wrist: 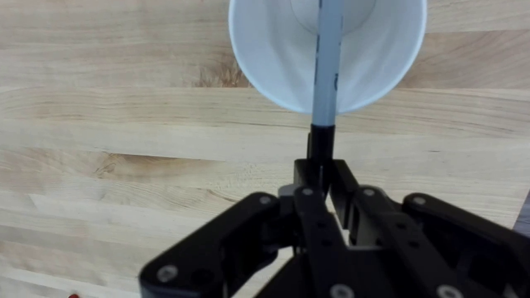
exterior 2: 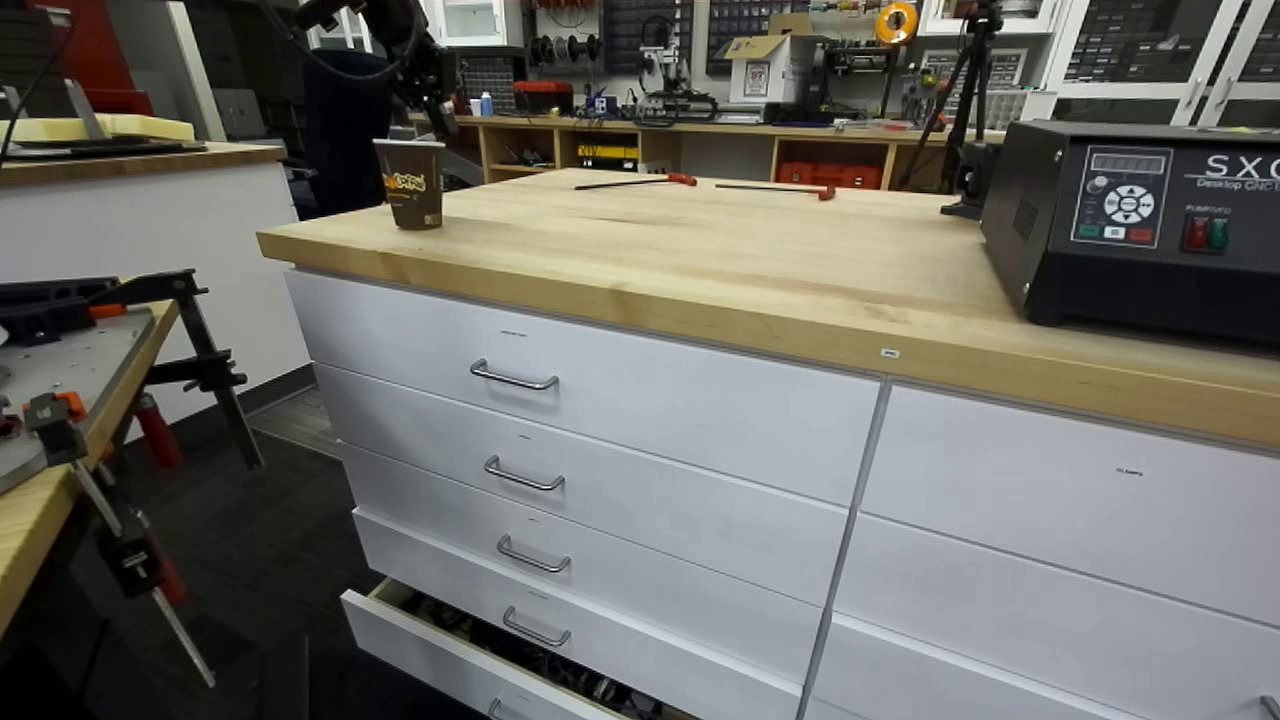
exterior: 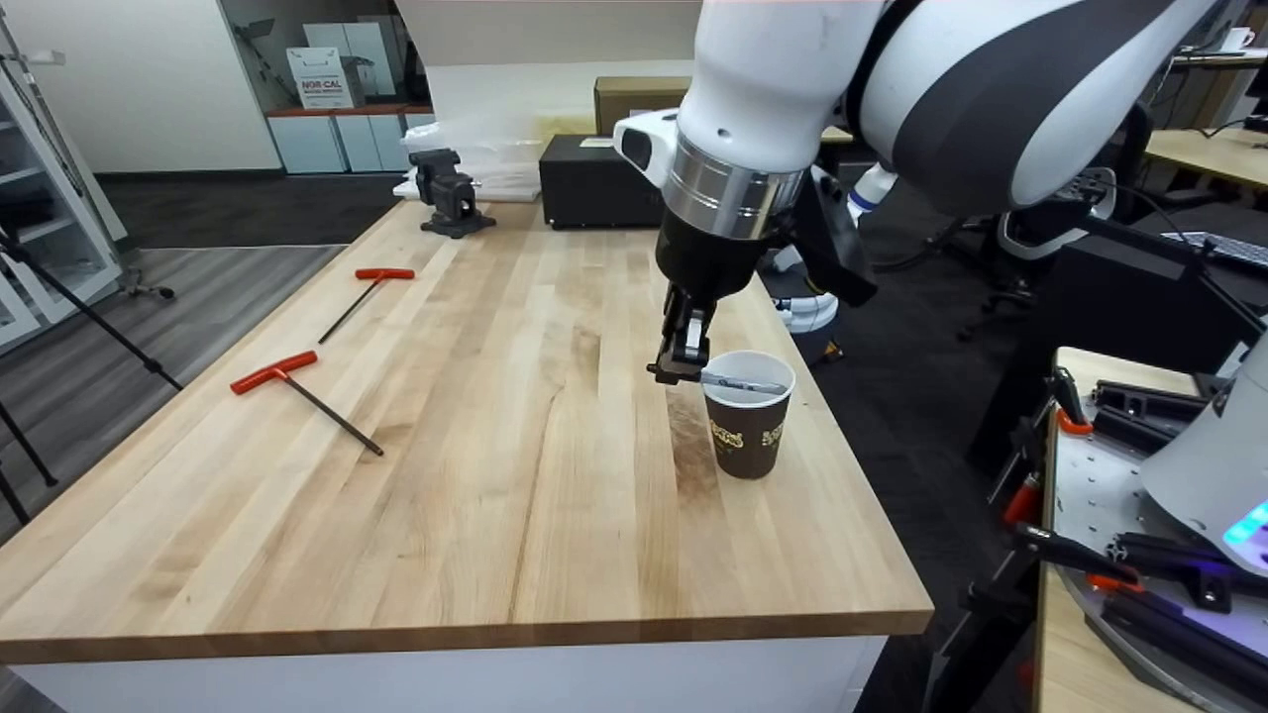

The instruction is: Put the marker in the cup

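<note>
Wood table (exterior: 466, 515) | cup (exterior: 750, 426): upright, near right in an exterior view | marker (wrist: 326, 78): extended over cup's mouth, black end pinched in gripper (wrist: 322, 169) | done, seemingly: grasp, positioning | outstanding, by judgement: tipping in, release

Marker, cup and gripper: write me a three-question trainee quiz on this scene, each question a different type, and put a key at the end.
1. True or false: the gripper is holding the marker.
2. How does the cup stand? a) on its side; b) upside down; c) upright.
3. How many red-handled tools lie on the table?

Key
1. True, by its black end.
2. c
3. Two.
</note>
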Controlling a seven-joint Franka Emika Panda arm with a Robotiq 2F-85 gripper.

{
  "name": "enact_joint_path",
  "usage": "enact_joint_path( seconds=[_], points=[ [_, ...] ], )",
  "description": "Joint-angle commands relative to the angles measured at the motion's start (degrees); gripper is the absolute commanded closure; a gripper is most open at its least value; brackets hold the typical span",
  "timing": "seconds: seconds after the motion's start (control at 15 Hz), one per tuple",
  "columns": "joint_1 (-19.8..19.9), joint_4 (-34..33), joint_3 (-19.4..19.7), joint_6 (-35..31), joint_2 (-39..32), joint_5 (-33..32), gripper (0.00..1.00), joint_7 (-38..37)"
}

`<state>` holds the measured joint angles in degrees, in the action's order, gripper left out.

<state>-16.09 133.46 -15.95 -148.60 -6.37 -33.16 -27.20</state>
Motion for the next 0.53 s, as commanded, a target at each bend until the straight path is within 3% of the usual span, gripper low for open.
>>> enact_joint_path(
  seconds=[0.0, 0.07, 0.13, 0.47],
  points=[
    [-1.63, -1.13, 1.85, -0.62, -0.27, -2.84, 0.89, -1.68],
    [-1.72, -1.26, 1.96, -0.11, 0.16, -3.32, 0.61, -1.41],
    [-1.68, -1.34, 1.98, 0.03, 0.32, -3.5, 0.59, -0.6],
    [-1.34, -2.74, 1.56, 5.58, 1.71, -3.69, 0.28, 4.4]
  ],
)
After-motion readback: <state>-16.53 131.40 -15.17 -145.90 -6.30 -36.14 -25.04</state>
